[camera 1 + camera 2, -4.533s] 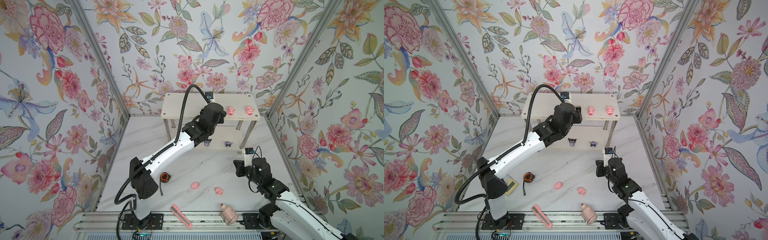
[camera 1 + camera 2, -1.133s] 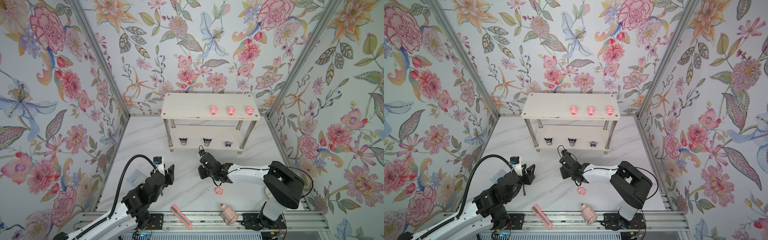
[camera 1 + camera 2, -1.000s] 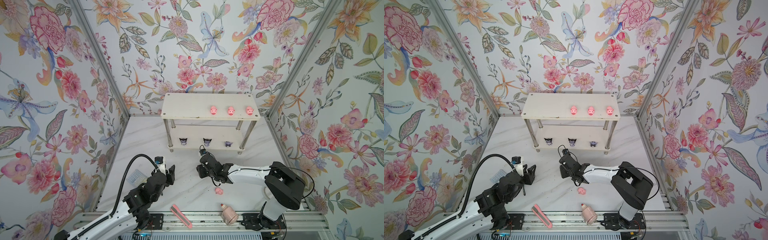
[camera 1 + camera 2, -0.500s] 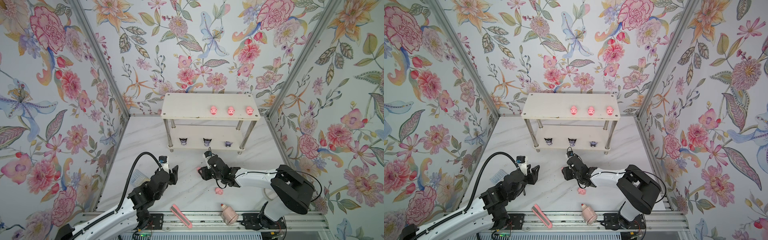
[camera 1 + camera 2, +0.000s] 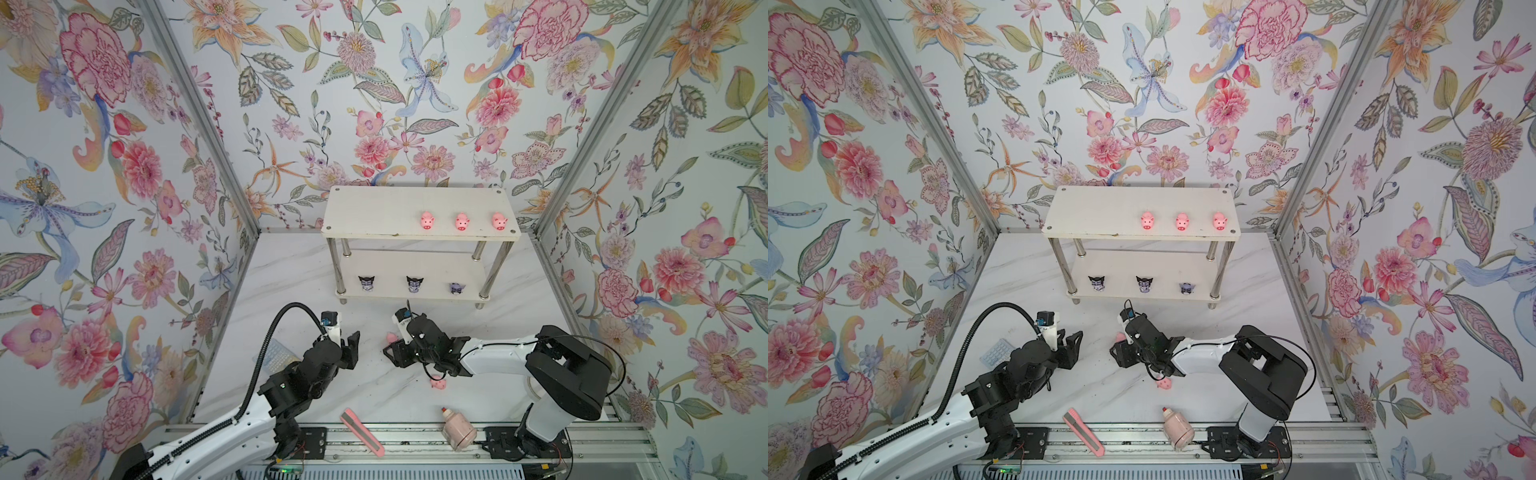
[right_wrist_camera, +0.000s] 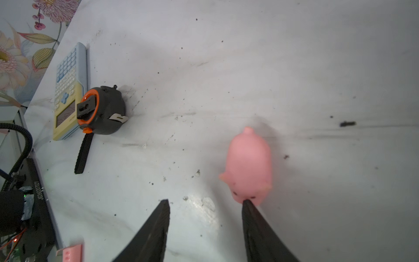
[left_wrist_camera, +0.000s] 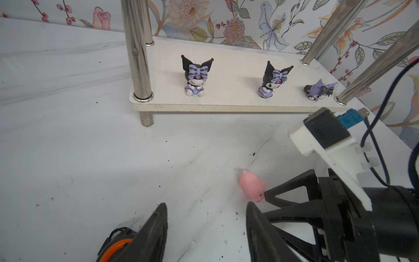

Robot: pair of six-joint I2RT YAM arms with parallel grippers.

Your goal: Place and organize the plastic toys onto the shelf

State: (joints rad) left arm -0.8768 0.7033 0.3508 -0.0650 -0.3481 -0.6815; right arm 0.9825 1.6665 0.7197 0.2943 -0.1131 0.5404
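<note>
Pigs (image 5: 461,221) atop shelf (image 5: 374,212), figurines (image 5: 414,284) below

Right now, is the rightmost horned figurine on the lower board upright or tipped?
Tipped: the left wrist view shows the figurine lying down on the shelf.

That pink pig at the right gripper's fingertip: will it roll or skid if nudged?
The pig looks rounded and smooth, so it probably skids or rolls easily. Only one fingertip of the open right gripper meets its snout, so closing likely shoves it aside.
</note>
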